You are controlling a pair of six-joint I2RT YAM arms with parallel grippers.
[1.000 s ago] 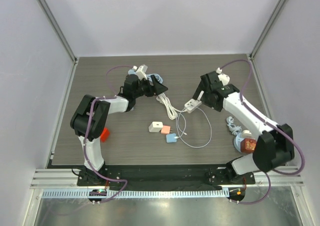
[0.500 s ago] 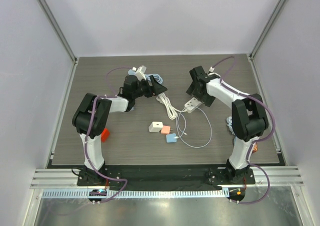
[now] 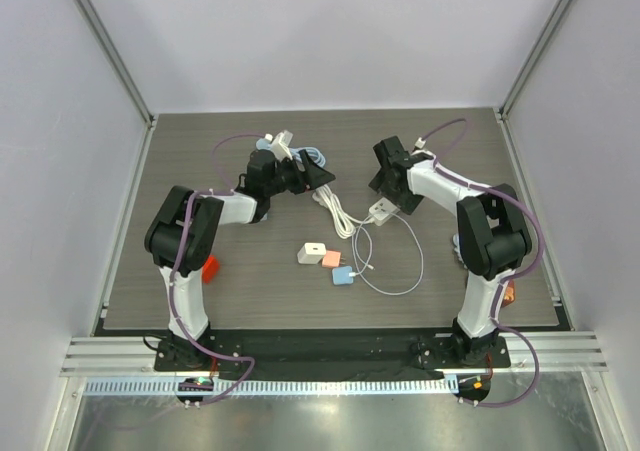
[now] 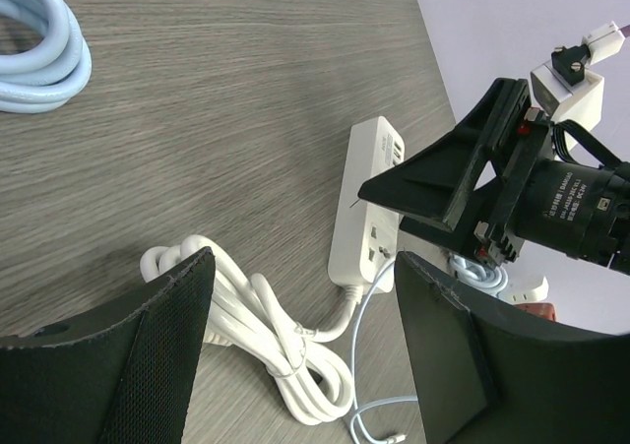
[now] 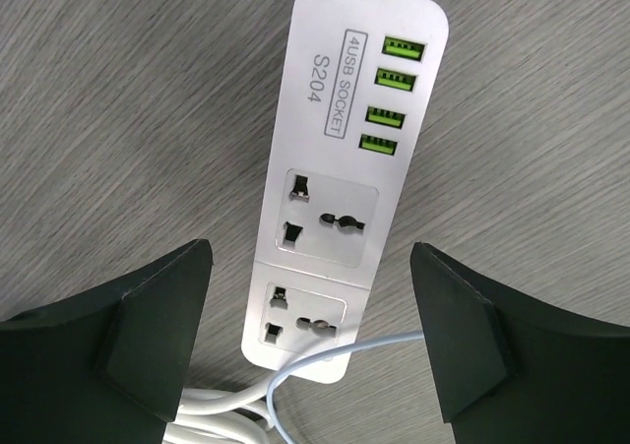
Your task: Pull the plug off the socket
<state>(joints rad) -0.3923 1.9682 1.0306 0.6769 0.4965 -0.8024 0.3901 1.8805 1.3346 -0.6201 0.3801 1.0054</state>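
The white power strip lies mid-table. In the right wrist view it shows several green USB ports and two sockets, all with nothing in them. My right gripper is open, its jaws spread either side of the strip's cord end, holding nothing. My left gripper is open and empty; in its wrist view it frames the strip's bundled white cord. A thin pale blue cable crosses the strip's cord end. Three small adapters, white, pink and blue, lie loose on the table.
A pale blue cable coil lies behind the left gripper. A thin cable loop runs right of the adapters. A white coil and a red object sit by the right arm. An orange block lies at the left.
My right arm has folded in and its gripper has moved left and down toward the strip. The left arm and the strip have not moved.
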